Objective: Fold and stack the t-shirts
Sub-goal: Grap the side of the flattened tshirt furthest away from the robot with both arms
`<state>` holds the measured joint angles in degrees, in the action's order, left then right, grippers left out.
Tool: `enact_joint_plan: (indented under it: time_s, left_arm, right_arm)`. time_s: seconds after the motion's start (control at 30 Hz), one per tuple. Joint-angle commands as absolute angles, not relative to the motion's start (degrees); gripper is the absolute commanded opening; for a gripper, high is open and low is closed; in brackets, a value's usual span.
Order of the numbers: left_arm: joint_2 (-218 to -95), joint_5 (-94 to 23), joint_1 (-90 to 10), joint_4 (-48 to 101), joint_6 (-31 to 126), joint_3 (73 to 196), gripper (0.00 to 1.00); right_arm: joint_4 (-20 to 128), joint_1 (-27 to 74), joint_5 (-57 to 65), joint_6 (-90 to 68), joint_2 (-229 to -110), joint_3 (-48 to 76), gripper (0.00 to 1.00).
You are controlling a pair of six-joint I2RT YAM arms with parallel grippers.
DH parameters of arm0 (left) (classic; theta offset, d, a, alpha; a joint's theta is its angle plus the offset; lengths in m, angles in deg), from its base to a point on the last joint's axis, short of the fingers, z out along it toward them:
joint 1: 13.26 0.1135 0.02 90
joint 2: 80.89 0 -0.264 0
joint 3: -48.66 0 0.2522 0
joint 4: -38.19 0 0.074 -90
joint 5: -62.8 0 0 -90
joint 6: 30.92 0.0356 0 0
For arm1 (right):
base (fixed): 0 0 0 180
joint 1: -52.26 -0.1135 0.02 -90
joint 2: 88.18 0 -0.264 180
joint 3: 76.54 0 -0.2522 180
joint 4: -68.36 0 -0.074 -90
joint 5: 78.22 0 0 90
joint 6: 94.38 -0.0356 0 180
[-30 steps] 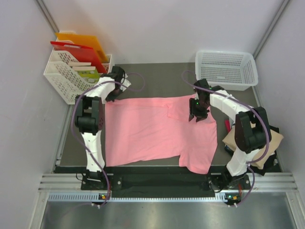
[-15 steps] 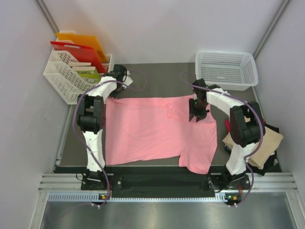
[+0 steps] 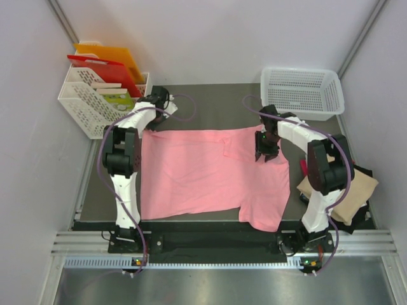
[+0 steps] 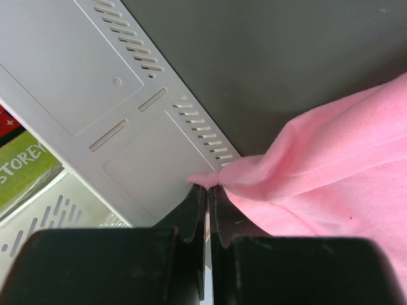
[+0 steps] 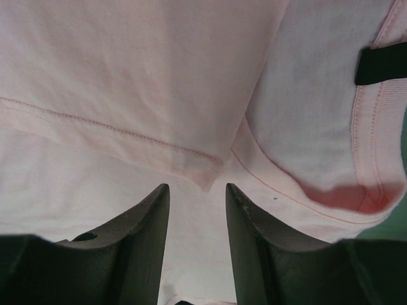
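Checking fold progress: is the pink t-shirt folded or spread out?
Mostly spread: the pink t-shirt lies flat across the table, only a small flap near its far edge turned over.

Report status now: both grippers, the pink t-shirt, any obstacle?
Left gripper shut on pink t-shirt, far corner. Right gripper open, low over the cloth. Shirt lies spread, not yet folded. No obstacle on it.

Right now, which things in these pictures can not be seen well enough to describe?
- Top external: the right arm covers part of the tan shirt and what lies under it; the number of shirts there is unclear.
- Top external: the right end effector hides part of the pink shirt.
- Right wrist: whether the open fingers touch the pink shirt is unclear.
- Left wrist: the green label is cut off by the left edge.
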<state>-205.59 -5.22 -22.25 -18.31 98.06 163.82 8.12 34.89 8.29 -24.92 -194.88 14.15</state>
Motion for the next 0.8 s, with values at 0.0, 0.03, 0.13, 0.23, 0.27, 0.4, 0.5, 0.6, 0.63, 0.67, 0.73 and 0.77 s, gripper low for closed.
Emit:
enact_joint_plan:
  time_s: [0.0, 0.03, 0.13, 0.23, 0.27, 0.4, 0.5, 0.6, 0.63, 0.67, 0.73, 0.77]
  left_arm:
    - [-203.1, -2.9, -21.4, -16.4, 98.6, 163.1, 0.0]
    - [-202.9, -2.9, -21.4, -16.4, 98.7, 163.1, 0.0]
    - [-202.5, -2.9, -21.3, -16.3, 98.5, 162.7, 0.0]
    - [-202.3, -2.9, -21.3, -16.3, 98.4, 162.4, 0.0]
    - [-202.3, -3.0, -21.3, -16.4, 98.3, 162.3, 0.0]
    - [-201.7, -3.1, -21.3, -16.3, 98.0, 161.6, 0.0]
    - [-200.9, -3.1, -21.3, -15.8, 98.1, 160.6, 0.0]
    - [-200.0, -2.9, -21.2, -15.2, 98.2, 159.3, 0.0]
    - [-199.6, -3.0, -21.2, -15.2, 98.2, 158.9, 0.0]
    - [-199.3, -3.1, -21.0, -15.0, 98.2, 158.2, 0.0]
    - [-198.4, -3.1, -20.8, -14.5, 98.3, 157.6, 0.0]
    - [-198.1, -3.0, -20.6, -14.4, 98.3, 157.3, 0.0]
  right_arm:
    - [8.8, 35.1, 8.7, -24.2, -196.3, 12.4, 0.38]
    - [9.0, 35.2, 8.7, -24.2, -196.4, 12.4, 0.35]
    - [9.2, 35.2, 8.0, -24.5, -197.4, 12.3, 0.27]
    - [9.8, 35.2, 7.8, -24.7, -198.0, 12.4, 0.21]
    - [9.7, 35.2, 7.8, -24.7, -198.0, 12.4, 0.17]
    - [9.0, 35.3, 8.5, -24.3, -197.2, 11.6, 0.0]
    - [7.2, 35.4, 9.8, -23.9, -194.5, 9.9, 0.0]
    - [5.6, 35.6, 9.8, -23.9, -191.5, 8.5, 0.0]
    - [5.2, 35.6, 9.8, -24.0, -190.7, 8.1, 0.0]
    - [4.5, 35.6, 9.6, -24.0, -190.0, 8.0, 0.0]
    - [3.9, 35.6, 9.6, -24.2, -187.9, 8.2, 0.0]
    - [3.4, 35.6, 9.6, -24.2, -186.6, 8.3, 0.0]
